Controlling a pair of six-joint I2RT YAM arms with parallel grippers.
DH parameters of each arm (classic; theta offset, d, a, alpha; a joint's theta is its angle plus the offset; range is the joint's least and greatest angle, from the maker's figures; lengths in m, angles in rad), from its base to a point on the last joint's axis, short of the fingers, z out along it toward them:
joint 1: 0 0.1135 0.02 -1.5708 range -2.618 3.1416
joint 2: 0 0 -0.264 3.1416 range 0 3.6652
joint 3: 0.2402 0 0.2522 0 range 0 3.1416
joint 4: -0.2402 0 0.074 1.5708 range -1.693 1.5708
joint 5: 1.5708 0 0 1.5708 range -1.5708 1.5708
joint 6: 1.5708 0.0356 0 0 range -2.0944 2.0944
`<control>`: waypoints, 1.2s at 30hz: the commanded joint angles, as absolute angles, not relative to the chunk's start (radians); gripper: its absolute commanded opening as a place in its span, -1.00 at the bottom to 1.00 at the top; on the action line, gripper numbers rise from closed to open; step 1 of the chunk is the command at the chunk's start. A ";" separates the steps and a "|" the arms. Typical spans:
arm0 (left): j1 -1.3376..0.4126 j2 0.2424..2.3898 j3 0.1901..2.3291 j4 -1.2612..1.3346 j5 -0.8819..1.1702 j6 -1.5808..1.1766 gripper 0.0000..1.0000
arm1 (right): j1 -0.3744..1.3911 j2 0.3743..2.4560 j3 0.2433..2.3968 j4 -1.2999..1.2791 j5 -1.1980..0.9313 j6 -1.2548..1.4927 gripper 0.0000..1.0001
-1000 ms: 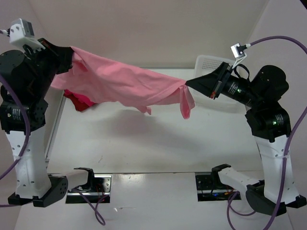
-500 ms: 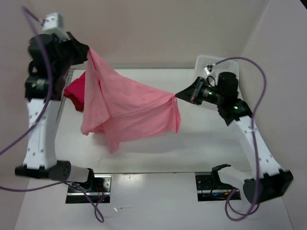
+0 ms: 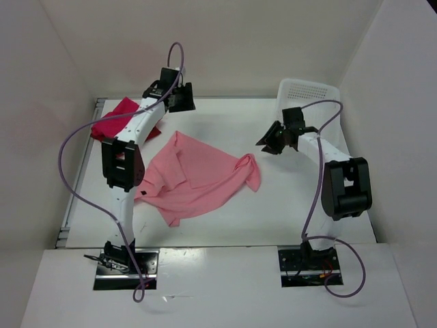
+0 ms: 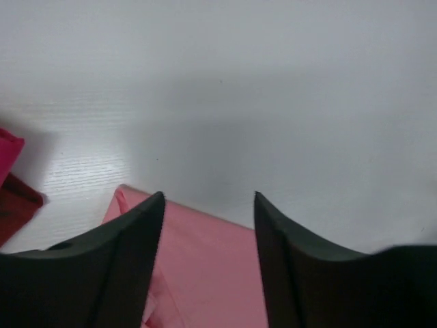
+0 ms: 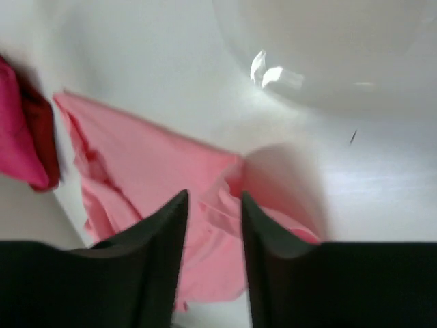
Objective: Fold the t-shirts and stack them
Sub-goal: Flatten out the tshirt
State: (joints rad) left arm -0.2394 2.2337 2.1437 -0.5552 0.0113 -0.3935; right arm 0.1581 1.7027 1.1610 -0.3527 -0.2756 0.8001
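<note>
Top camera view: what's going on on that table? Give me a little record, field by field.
pink t-shirt: spread crumpled on the table, unfolded, free of both jaws
red t-shirts: bunched at far left
basket: white, far right corner
left jaws: open, empty, just beyond the pink t-shirt's far edge
right jaws: open, empty, near its right corner
</note>
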 commanded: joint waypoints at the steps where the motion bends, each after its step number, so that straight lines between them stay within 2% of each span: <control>1: -0.229 2.108 2.170 -0.493 0.009 -0.393 0.35 | 0.133 1.728 1.304 -0.307 -0.131 0.772 -0.07; 2: -0.229 2.007 2.098 -0.435 0.023 -0.393 0.38 | 0.133 1.753 1.328 -0.317 -0.130 0.758 -0.04; 3: -0.229 1.953 1.931 -0.408 0.056 -0.402 0.38 | 0.123 1.781 1.372 -0.339 -0.130 0.758 -0.02; 6: -0.229 1.748 1.685 -0.367 0.087 -0.423 0.36 | 0.114 1.862 1.384 -0.330 -0.143 0.746 0.04; 7: -0.229 1.642 1.508 -0.344 0.098 -0.446 0.36 | 0.114 1.882 1.384 -0.312 -0.132 0.746 0.04; 8: -0.229 1.593 1.424 -0.344 0.098 -0.462 0.36 | 0.114 1.893 1.393 -0.311 -0.118 0.746 0.04; 12: -0.229 1.409 1.139 -0.376 0.107 -0.529 0.39 | 0.049 1.927 1.407 -0.311 -0.062 0.778 0.04; 14: -0.229 1.320 1.076 -0.422 0.068 -0.578 0.47 | -0.001 1.907 1.397 -0.302 -0.035 0.778 0.04; 15: -0.229 1.289 1.021 -0.434 0.058 -0.601 0.59 | -0.018 1.878 1.370 -0.292 -0.025 0.778 0.04; 18: -0.209 1.166 0.945 -0.446 0.058 -0.690 0.71 | -0.075 1.797 1.330 -0.276 -0.037 0.788 0.04; 20: -0.198 1.103 0.887 -0.468 0.032 -0.718 0.75 | -0.075 1.763 1.330 -0.276 -0.080 0.769 0.13; 23: -0.176 1.066 0.839 -0.491 0.018 -0.738 0.85 | -0.020 1.677 1.290 -0.333 -0.138 0.735 0.16; 30: -0.176 1.184 0.773 -0.396 0.009 -0.716 0.87 | 0.138 1.438 1.027 -0.342 -0.161 0.752 0.21; 34: -0.176 1.288 0.810 -0.341 0.018 -0.706 0.56 | 0.166 1.338 0.919 -0.351 -0.161 0.775 0.24; 36: -0.189 1.319 0.830 -0.341 0.018 -0.693 0.51 | 0.166 1.298 0.878 -0.362 -0.161 0.775 0.26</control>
State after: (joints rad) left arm -0.1822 1.2896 0.7815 -0.4015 0.0170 -0.7090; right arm 0.1696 1.3624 0.9176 -0.3458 -0.1696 0.7666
